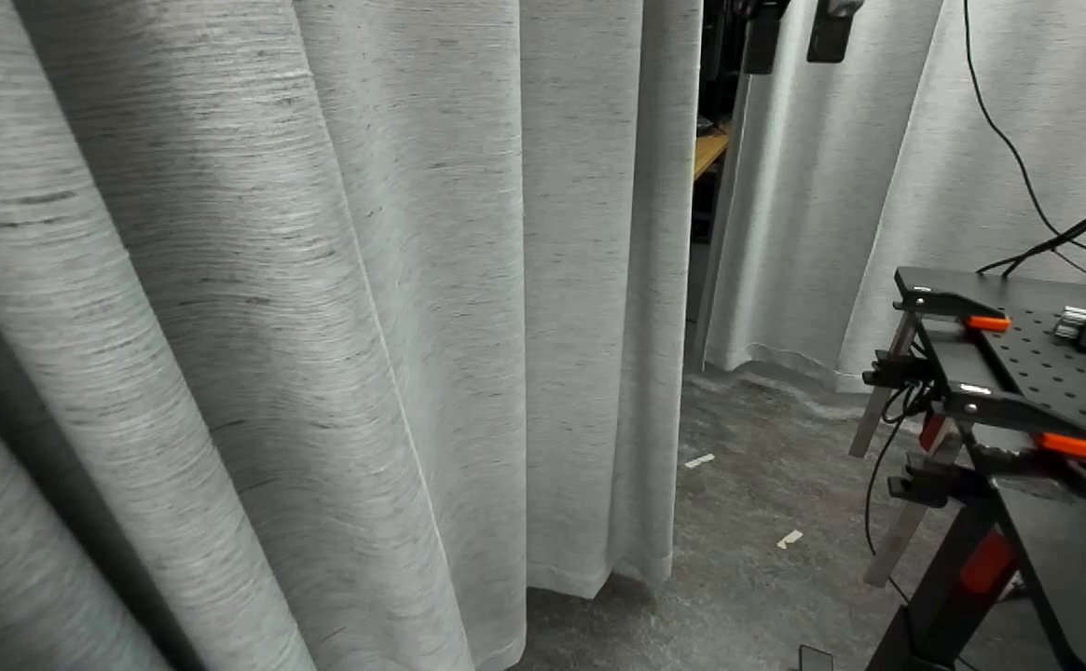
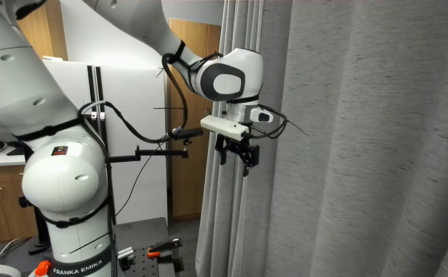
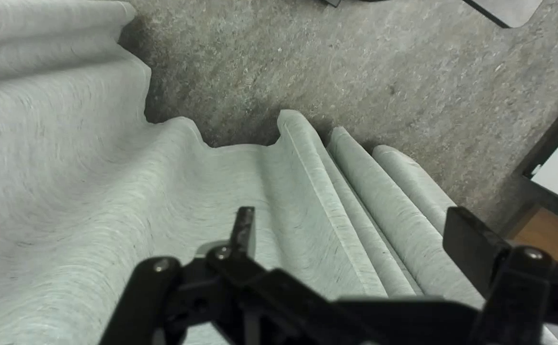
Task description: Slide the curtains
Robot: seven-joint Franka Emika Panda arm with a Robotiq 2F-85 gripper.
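Streaked light-grey curtains (image 1: 412, 308) fall in deep vertical folds across the foreground in an exterior view. A black pincer (image 2: 234, 168) points downward in front of them in an exterior view, carried at the end of a white Franka Emika arm (image 2: 62, 173). In the wrist view, the pincer's 2 fingers (image 3: 472, 249) stand wide apart, gripping nothing, with fabric visible beyond the gap between them; whether either finger touches the curtains cannot be told. Directly behind the pincer, the curtains bunch in narrow pleats; on its side away from the arm's base, they spread into a broad sheet running toward the camera. Past the fingertips, their wavy hem shows against a mottled grey floor (image 3: 355, 72). A pale rectangular block (image 2: 224, 127) is mounted just above the pincer. Well below the pincer, beside the arm's base, is a dark perforated table (image 1: 1055, 373), with 2 orange-tipped clamps (image 1: 1013, 412) fixed at its edge. Farther from the camera than the pincer, on the side toward the arm's base, stand a white refrigerator (image 2: 143, 88) with dark upright handles and a tall wooden panel (image 2: 189, 173). Low wooden cupboards (image 2: 12, 204) stand beyond the arm, well apart from the pincer.
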